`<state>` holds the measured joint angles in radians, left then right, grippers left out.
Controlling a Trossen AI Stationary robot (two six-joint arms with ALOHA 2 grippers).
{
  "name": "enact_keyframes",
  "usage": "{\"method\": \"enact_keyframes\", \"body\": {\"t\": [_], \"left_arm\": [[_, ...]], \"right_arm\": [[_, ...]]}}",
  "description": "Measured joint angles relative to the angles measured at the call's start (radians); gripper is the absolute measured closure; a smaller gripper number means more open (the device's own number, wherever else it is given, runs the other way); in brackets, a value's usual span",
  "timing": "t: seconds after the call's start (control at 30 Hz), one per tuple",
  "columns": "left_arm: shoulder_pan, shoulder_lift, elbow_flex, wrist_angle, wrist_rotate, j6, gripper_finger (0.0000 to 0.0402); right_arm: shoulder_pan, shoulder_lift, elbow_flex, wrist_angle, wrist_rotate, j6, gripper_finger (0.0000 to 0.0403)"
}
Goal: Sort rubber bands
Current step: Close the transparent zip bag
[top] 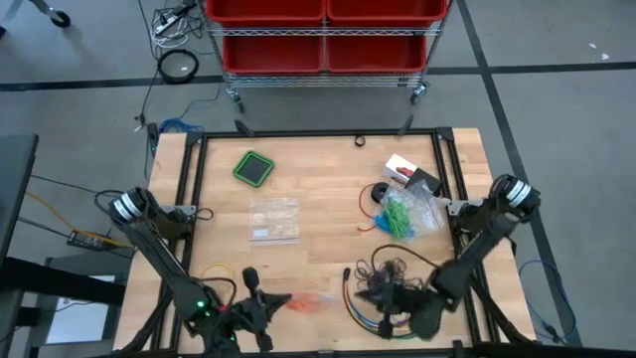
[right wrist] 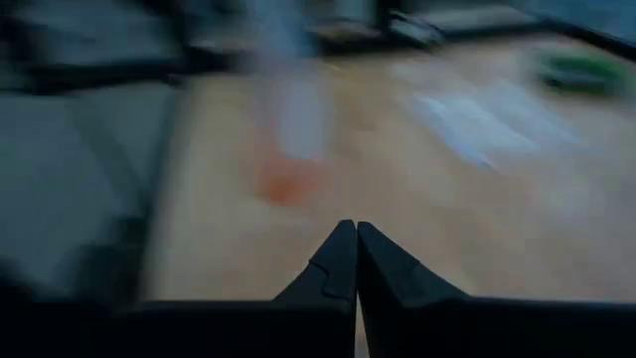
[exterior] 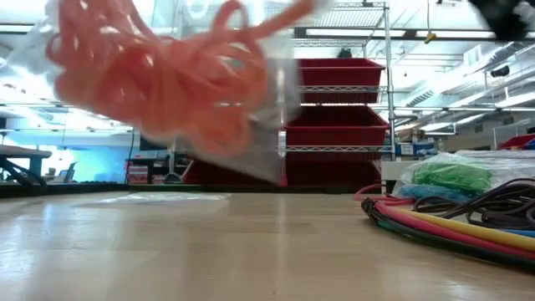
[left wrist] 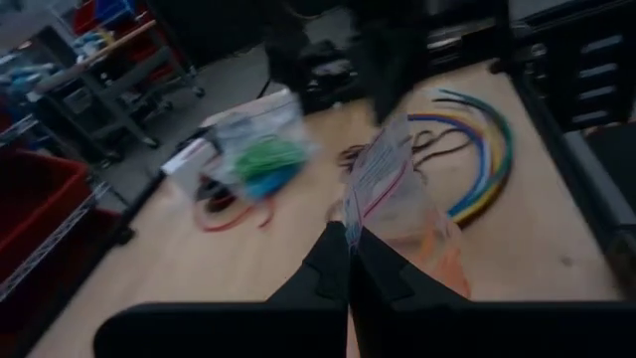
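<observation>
My left gripper (top: 283,298) (left wrist: 350,249) is near the table's front edge, shut on a clear zip bag (left wrist: 397,189) of orange rubber bands (exterior: 167,75). The bag hangs above the table top. My right gripper (top: 376,296) (right wrist: 355,234) is shut and empty. It is over the coiled cables (top: 383,308) and points toward the bag, whose orange bands (right wrist: 293,179) show ahead of it. Another clear bag with green and blue rubber bands (top: 405,214) lies on the table at the right. A dark bunch (top: 393,270) lies by the cables. My left gripper pinches the bag's edge beside its red zip line (left wrist: 363,214) between its two fingers. The fingers come nearly level from the table's left. The bag stands out beyond the fingertips, lifted clear of the table, with the orange bands bunched inside it.
A flat clear bag lies mid-table and a green square box (top: 254,167) sits farther back. A white and red box (top: 402,171) is at the back right. Multicoloured cables (exterior: 451,226) curl along the front right. A red bin rack (top: 323,35) stands beyond the far edge.
</observation>
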<state>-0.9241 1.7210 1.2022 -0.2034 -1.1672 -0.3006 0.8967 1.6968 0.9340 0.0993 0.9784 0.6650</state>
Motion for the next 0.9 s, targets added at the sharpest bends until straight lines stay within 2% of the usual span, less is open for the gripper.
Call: {"method": "enact_keyframes", "body": {"t": [0.1, 0.17, 0.27, 0.33, 0.47, 0.6, 0.73, 0.83, 0.9], "left_arm": [[0.000, -0.062, 0.000, -0.120, -0.010, -0.051, 0.0399], [0.000, -0.099, -0.001, -0.214, -0.010, -0.095, 0.0399], [0.000, -0.153, -0.028, -0.322, -0.010, -0.149, 0.0400], [0.003, -0.193, -0.053, -0.380, -0.009, -0.184, 0.0400], [0.011, -0.283, -0.127, -0.397, -0.010, -0.210, 0.0400], [0.021, -0.369, -0.197, -0.372, -0.017, -0.231, 0.0400], [0.031, -0.427, -0.260, -0.274, -0.017, -0.220, 0.0400], [0.043, -0.446, -0.287, -0.202, 0.010, -0.194, 0.0400], [0.052, -0.453, -0.298, -0.147, 0.019, -0.157, 0.0400]], "right_arm": [[-0.059, -0.001, -0.069, 0.411, -0.160, -0.322, 0.0403], [-0.101, -0.001, -0.097, 0.532, -0.215, -0.407, 0.0403], [-0.167, 0.001, -0.134, 0.546, -0.239, -0.397, 0.0403], [-0.218, 0.001, -0.153, 0.547, -0.303, -0.355, 0.0402], [-0.320, 0.001, -0.166, 0.548, -0.441, -0.355, 0.0383], [-0.409, 0.002, -0.166, 0.569, -0.538, -0.382, 0.0337], [-0.452, 0.002, -0.166, 0.619, -0.631, -0.410, 0.0284], [-0.452, 0.002, -0.166, 0.671, -0.629, -0.481, 0.0253], [-0.452, 0.002, -0.165, 0.697, -0.588, -0.519, 0.0240]]}}
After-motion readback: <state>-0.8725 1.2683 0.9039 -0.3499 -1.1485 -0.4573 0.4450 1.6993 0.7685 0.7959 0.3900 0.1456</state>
